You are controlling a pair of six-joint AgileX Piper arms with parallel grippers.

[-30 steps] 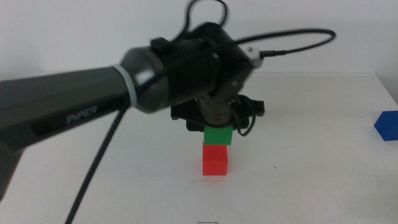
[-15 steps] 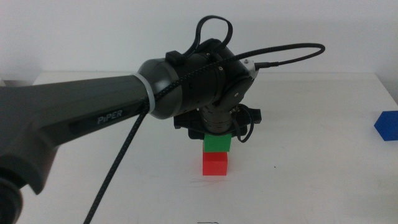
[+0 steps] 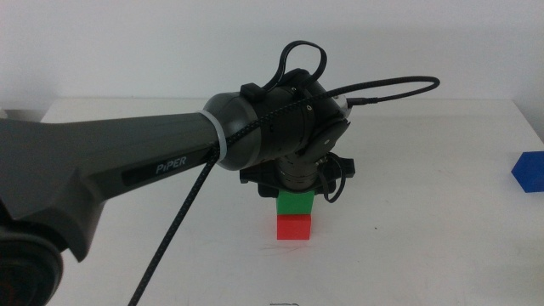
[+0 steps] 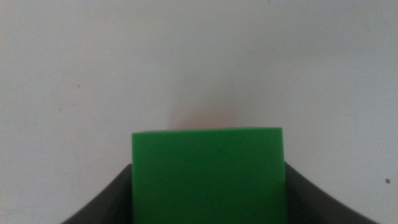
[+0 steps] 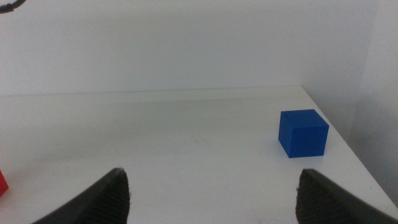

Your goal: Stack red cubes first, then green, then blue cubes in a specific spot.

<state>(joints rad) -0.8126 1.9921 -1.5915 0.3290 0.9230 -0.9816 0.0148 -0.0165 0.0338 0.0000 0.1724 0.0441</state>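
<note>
A robotics lab or test bench is suggested. A plain white table [image 3: 442, 170] is set against a bare white wall [image 3: 127, 42]. A dark arm [image 3: 127, 170] marked PIPER is seen, trailed by a black cable [image 3: 391, 82]. Only plain coloured cubes [image 3: 294, 214] are laid out; no household goods are shown.

White table [image 3: 442, 221], plain pale wall [image 3: 127, 42] rising behind it, table's far edge meeting the wall straight across

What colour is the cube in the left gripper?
Green, best seen in the left wrist view.
</note>
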